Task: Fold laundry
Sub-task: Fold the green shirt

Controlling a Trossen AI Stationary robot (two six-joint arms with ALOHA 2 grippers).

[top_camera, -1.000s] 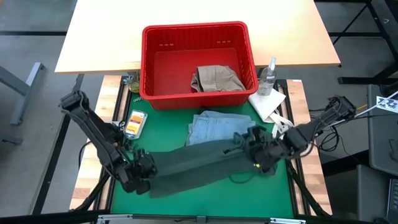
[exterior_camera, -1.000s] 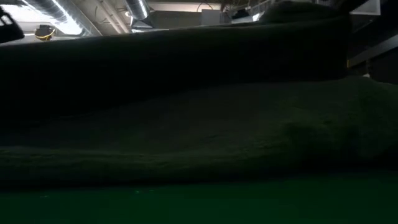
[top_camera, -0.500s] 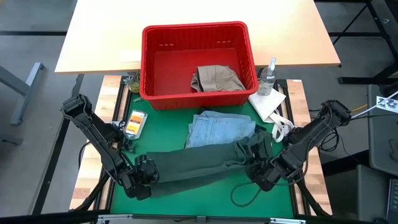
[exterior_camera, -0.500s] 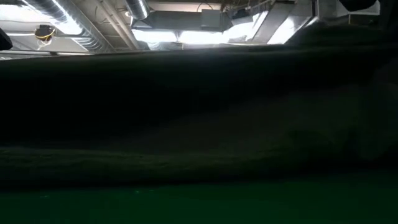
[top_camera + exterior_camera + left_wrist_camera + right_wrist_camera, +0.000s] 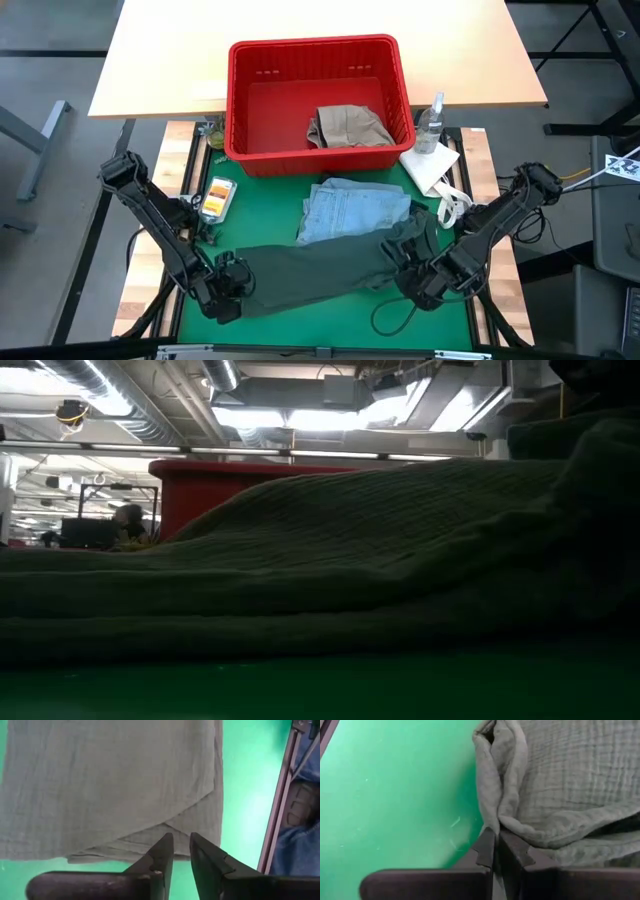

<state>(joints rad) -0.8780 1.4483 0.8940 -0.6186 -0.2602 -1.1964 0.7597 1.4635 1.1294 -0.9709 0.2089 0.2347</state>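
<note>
A dark olive green piece (image 5: 320, 268) lies stretched across the green mat (image 5: 260, 225), from my left gripper (image 5: 232, 290) to my right gripper (image 5: 412, 280). It spans the middle of the low view (image 5: 350, 560). My left gripper (image 5: 180, 837) stands slightly open at the garment's left end (image 5: 150, 832), with nothing between its fingers. My right gripper (image 5: 496, 831) is shut on the bunched right end. Light blue denim (image 5: 350, 210) lies on the mat beyond the olive piece. A beige khaki piece (image 5: 345, 125) rests in the red basket (image 5: 240, 100). My left gripper's fingertips (image 5: 165, 842) stand over the layered edge at the garment's left end; I cannot tell whether they touch it. My right gripper pinches a raised fold (image 5: 492, 815) at the garment's right end between its two fingertips, coming from above and slanting down. The cloth bunches slack around the fingers and lies on the mat.
The red basket stands at the far edge of the mat. A white cloth (image 5: 430, 165) and a spray bottle (image 5: 432, 120) sit at the far right, an orange packet (image 5: 215, 198) at the left. A black cord loop (image 5: 395, 310) lies near the front edge.
My right gripper has gone down and toward the table's near edge with the garment's right end. The olive piece, held raised in a band between both grippers, has sunk onto the mat and spread out; in the low view the red basket now shows over it.
</note>
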